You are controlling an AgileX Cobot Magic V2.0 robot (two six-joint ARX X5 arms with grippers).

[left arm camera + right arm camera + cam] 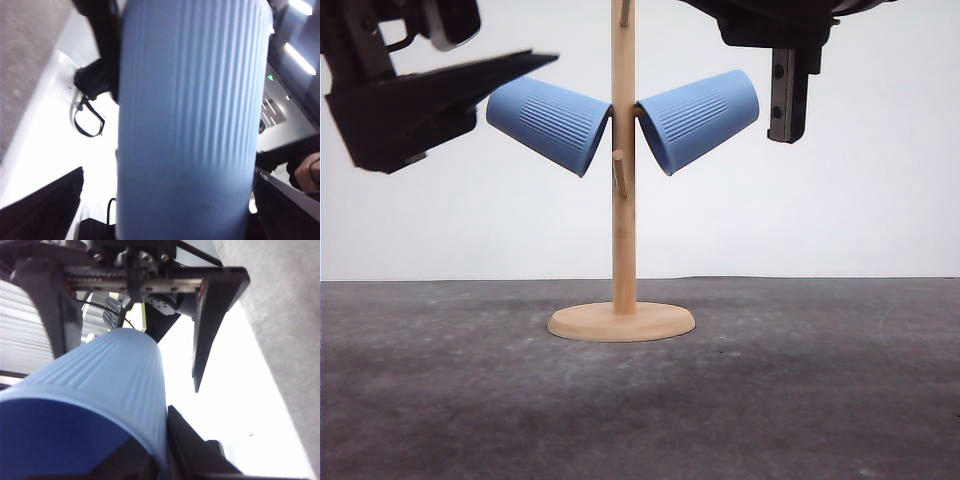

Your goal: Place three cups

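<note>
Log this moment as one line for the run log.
stand: two cups hung, left cup, right cup | left gripper: open, around third cup | right gripper: closed on rim of third cup | third cup: in right gripper

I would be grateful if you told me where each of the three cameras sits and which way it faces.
Front view: low, facing forward over the table at the wooden stand; left gripper and right gripper up top.
Left wrist view: on the left arm, close against the third cup, between dark fingers.
Right wrist view: on the right arm, along the third cup.
Shared: the third cup shows in both wrist views.
</note>
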